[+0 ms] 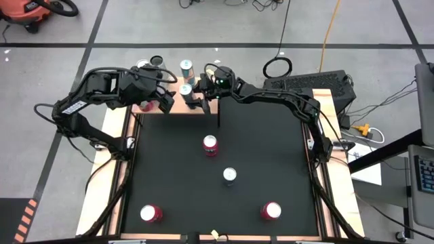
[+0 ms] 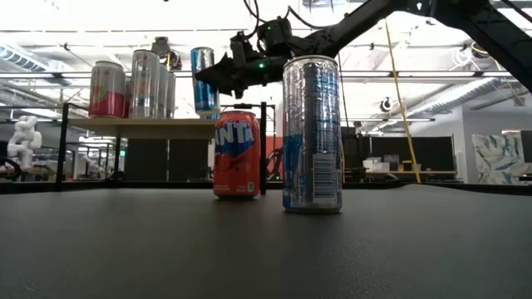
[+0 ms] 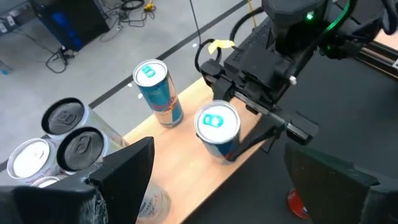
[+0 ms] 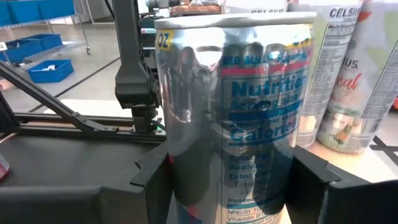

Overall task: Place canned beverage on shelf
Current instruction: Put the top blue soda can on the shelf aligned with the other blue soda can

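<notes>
Can (image 3: 217,129) sits between my right gripper's (image 4: 231,177) half-closed fingers, gripped, above the shelf (image 3: 205,162). Lower it squarely, release gently. Left gripper (image 3: 217,180) wide open, empty.

The black tabletop mat (image 1: 176,176) is carrying four upright cans: an orange-red can (image 1: 210,144) nearest the shelf, a silver can (image 1: 230,176) just in front of it, and two red-topped cans (image 1: 150,213) (image 1: 271,211) at the near corners. The pale wooden shelf (image 1: 175,106) is standing along the far edge, bearing two blue-topped cans (image 3: 158,93) (image 3: 219,130) and a cluster of taller cans (image 3: 68,134).
</notes>
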`<state>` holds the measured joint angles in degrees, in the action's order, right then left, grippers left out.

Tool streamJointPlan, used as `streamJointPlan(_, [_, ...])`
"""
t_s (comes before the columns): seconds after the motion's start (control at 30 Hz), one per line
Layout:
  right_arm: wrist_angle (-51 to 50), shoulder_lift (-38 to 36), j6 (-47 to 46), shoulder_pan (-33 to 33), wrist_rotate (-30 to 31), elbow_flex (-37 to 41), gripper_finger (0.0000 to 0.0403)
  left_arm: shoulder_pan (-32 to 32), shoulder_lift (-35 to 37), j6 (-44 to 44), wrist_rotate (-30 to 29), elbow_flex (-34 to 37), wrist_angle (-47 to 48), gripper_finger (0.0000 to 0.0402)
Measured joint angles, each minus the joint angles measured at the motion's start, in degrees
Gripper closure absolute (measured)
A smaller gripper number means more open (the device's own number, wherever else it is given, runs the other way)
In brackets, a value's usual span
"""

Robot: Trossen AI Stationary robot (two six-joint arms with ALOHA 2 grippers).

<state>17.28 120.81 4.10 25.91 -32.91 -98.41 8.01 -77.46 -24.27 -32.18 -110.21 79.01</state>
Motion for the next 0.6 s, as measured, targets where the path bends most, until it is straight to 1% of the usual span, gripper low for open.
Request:
streamJointPlan(0.17, [-0.90,-0.02,0.02,0.13,0.02,0.00,0.0194,0.74,-0.45,1.26,-0.71,0.00,-1.63,0.0041])
streamJointPlan(0.53, [-3.36,0.00,1.22,0.26,0.09,0.01,0.0194,1.42,-0.56,2.34,-2.32,0.02,-2.05,0.0041])
streamJointPlan(0.6, [-2.99,0.00,1.25,0.28,0.07,0.02,0.0194,1.42,-0.47,2.56,-2.39,0.84,-3.15,0.0041])
